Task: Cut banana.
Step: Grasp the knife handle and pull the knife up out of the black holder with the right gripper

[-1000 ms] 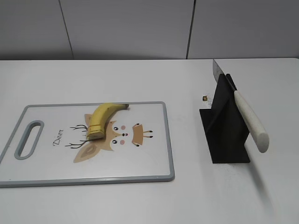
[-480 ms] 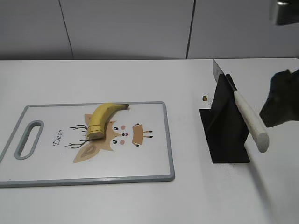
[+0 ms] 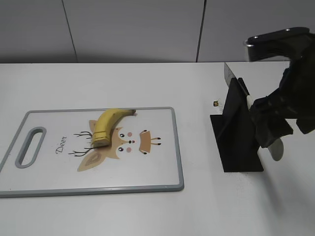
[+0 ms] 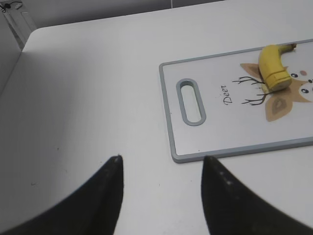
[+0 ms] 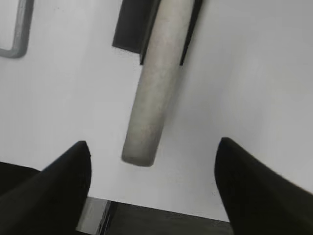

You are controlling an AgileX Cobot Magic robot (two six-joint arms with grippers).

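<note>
The banana [image 3: 105, 128] is laid on the board [image 3: 162, 172], over the deer print [image 3: 130, 145], with its stem tip toward the far edge. To the right of the board, the knife [image 3: 236, 86] is kept in a black stand [image 3: 236, 142]. The right gripper [image 5: 152, 169] is spread wide, with the knife handle [image 5: 154, 88] seen between its fingers and not touched. The left gripper [image 4: 161, 169] is also open, near the board's handle end, and nothing is held.
</note>
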